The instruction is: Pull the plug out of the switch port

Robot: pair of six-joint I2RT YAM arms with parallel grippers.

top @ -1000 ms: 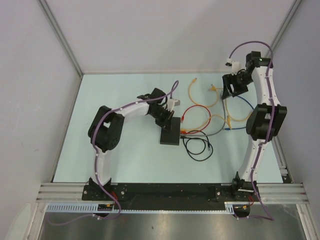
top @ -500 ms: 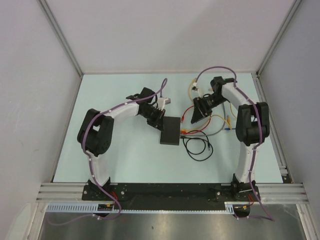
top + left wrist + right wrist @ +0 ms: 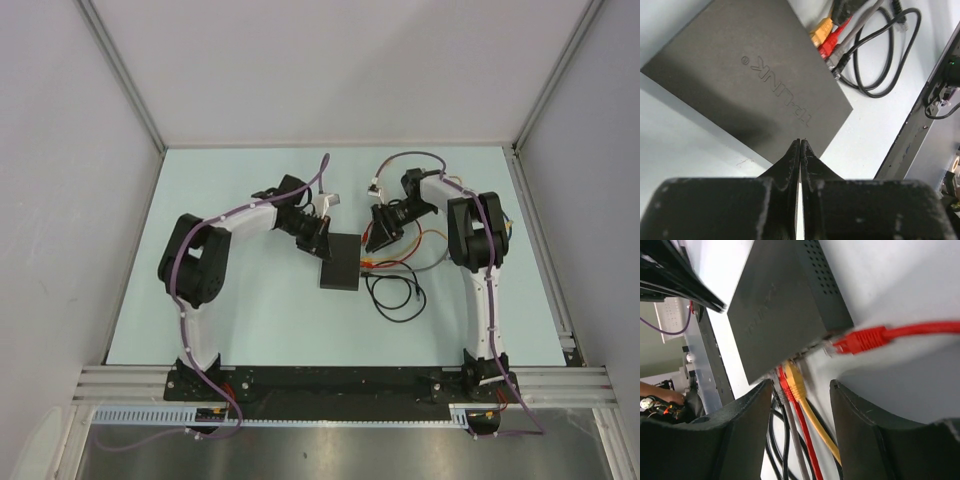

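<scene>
The switch (image 3: 340, 262) is a flat matte-black box lying mid-table, and its logo side (image 3: 750, 75) faces up in the left wrist view. Yellow (image 3: 796, 382), red (image 3: 785, 385) and grey (image 3: 776, 390) plugs sit side by side in its ports. My right gripper (image 3: 801, 385) hangs open just behind them, its fingers (image 3: 747, 425) on either side of the plugs and touching none. In the top view the right gripper (image 3: 381, 234) is off the switch's far right corner. My left gripper (image 3: 800, 142) is shut and empty, with its tips over the switch's corner (image 3: 314, 234).
A loose red plug (image 3: 860, 340) lies on the table beside the switch's side wall. A black cable coil (image 3: 395, 295), a grey cable (image 3: 432, 264) and orange cable loops (image 3: 430, 235) spread right of the switch. The front rail (image 3: 340, 385) runs along the near edge.
The right arm swung in from the far right corner to the switch's port side, its jaws narrowing. The left gripper slid a little left, off the switch's top toward its corner.
</scene>
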